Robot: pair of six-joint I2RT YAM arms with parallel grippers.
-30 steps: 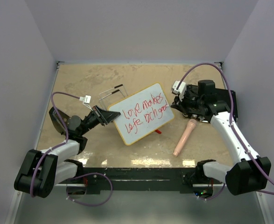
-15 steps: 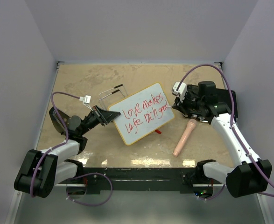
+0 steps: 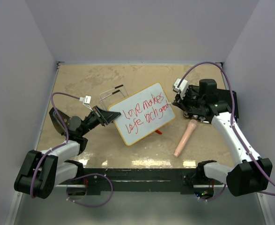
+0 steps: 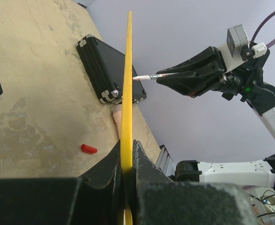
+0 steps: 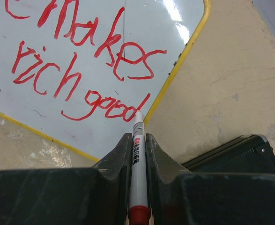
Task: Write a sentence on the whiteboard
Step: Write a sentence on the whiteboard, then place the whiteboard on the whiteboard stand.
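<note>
Whiteboard sits mid-counter, turned at an angle, its left corner toward the left edge and its right corner toward the far-right corner. It is not lying free. The left gripper is clamped on its yellow rim at the left corner, fingers closed tight on the board edge. I can't tell whether the other end rests on the counter.

Sentence is in red, two lines: top "love makes", bottom "life rich good". It fills the board face nearly edge to edge.

The right gripper is closed on the marker, barrel pinched between the fingers with its red end toward the wrist. The tip is at the tail of "good", hard by the board's right rim. It looks touching or as good as touching, too close to call.

Progress, my read: writing basically done, last word looks complete and there's no room left on that line. What's left is lifting the marker off and maybe capping it and letting the board go.

Counts:
- One whiteboard.
- One marker.
- One red cap, on the counter just by the board's near-right edge.
- One pinkish handle-shaped thing, toward the near-right.
- One black case, by the right edge under the right arm.
- One wire stand, just beyond the board's far-left side.
- Two arms.
</note>
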